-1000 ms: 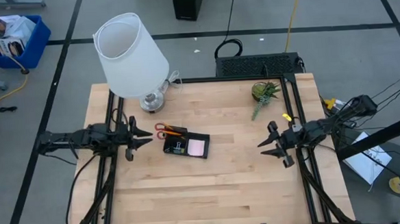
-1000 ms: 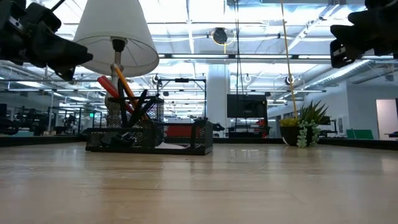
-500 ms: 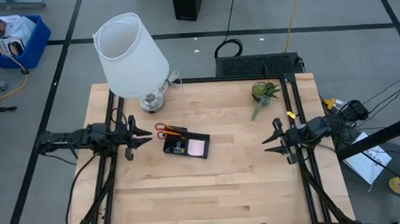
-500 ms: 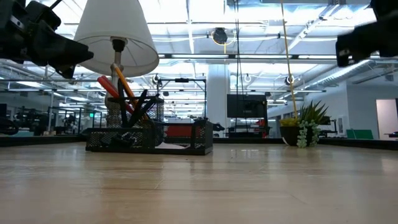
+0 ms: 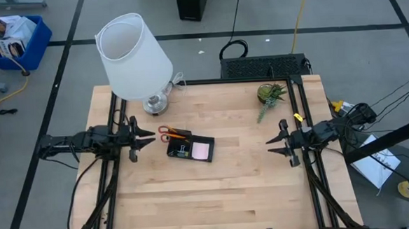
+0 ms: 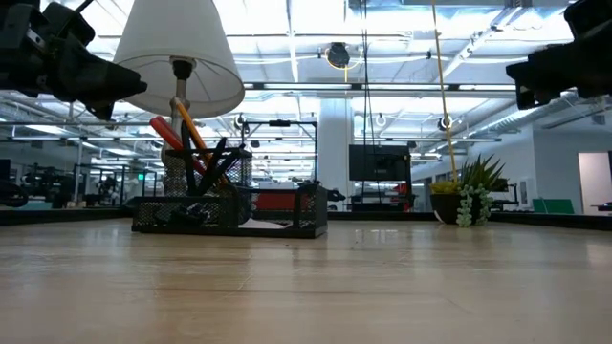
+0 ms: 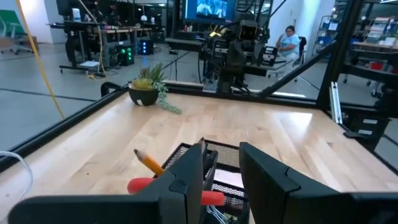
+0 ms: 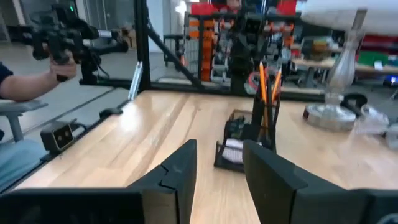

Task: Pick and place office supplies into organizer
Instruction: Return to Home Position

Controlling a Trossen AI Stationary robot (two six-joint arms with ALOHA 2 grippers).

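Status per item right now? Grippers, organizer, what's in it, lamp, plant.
Left gripper: open, empty, raised over the table's left side.
Right gripper: open, empty, raised over the right side.
Organizer: upright on the table, loaded.
Scissors: standing in the tall section, red handles up.
Orange pencil: leaning in the tall section.
Black pens: leaning in the tall section.
Pink pad: flat in the low compartment.
Lamp: upright.
Plant: upright, back right of table.
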